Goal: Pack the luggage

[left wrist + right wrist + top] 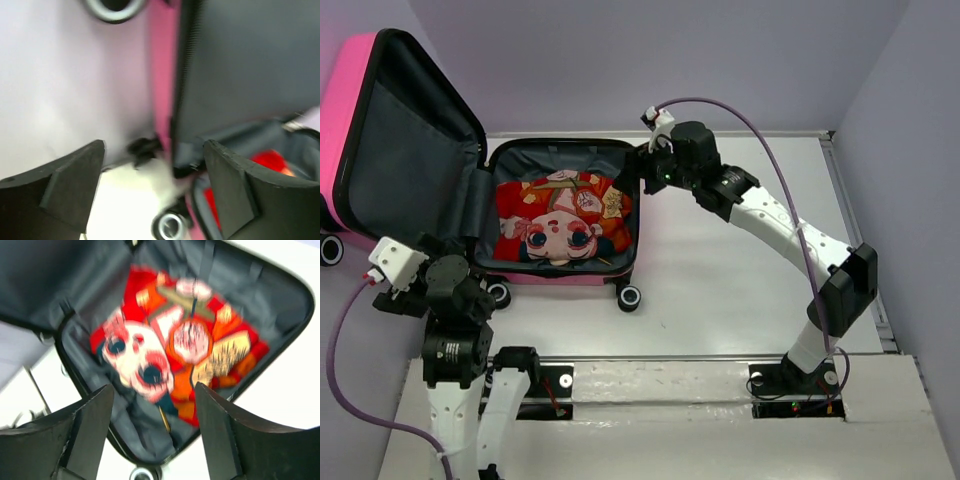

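At the far-left corner of the counter [740,260], the pink luggage [560,158] lies open, its lid raised past the left edge and a red cartoon-face cloth [565,220] flat in its base. I judge the shell stiff and light, apt to roll on its casters [629,297]; the lid's rim looks the best hold. My left hand [152,150] gapes wide beside the lid, my right hand [150,387] wide and empty above the cloth. No brand or writing is legible.

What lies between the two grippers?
In the top view, the small pink hard-shell suitcase, open with a red cartoon-face cloth inside, lies between the left gripper and right gripper.
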`<state>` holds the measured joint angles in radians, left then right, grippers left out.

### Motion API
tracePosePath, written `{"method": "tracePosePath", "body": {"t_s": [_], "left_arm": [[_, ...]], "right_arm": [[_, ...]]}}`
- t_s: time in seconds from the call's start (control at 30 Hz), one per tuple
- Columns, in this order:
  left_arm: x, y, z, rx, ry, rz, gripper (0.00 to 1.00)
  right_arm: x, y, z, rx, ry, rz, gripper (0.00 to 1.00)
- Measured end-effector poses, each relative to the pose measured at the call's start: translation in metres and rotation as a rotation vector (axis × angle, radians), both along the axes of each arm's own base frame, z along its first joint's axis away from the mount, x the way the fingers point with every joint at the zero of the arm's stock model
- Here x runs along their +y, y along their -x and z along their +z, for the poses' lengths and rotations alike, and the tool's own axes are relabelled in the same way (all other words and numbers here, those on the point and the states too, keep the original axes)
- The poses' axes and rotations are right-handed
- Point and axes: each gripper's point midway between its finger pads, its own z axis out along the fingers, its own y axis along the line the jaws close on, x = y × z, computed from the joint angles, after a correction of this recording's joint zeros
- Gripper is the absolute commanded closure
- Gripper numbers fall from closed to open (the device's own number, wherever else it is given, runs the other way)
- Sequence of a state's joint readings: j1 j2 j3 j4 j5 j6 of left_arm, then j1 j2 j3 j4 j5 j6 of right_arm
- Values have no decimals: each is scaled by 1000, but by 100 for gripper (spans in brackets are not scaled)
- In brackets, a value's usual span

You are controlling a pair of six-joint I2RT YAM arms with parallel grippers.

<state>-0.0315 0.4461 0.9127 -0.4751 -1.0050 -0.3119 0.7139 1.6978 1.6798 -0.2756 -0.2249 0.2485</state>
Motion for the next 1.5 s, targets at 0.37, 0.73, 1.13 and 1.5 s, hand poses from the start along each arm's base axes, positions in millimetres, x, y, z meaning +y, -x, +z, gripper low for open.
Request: {"method": "tracePosePath", "body": {"t_s": [0.37,0.73,1.13,1.5], "left_arm": [[42,-13,-1,279,-203,342,18],[63,-55,-5,405,-214,389,57],[52,-64,12,286,-199,338,94],[-85,-81,8,290,-301,-151,94]], "right_arm": [[3,11,-74,104,108,79,16],[7,-10,-146,172,227,37,17],[-5,-43,-194,235,323,-135,76],[-21,-66,-196,263,280,-273,93]]}}
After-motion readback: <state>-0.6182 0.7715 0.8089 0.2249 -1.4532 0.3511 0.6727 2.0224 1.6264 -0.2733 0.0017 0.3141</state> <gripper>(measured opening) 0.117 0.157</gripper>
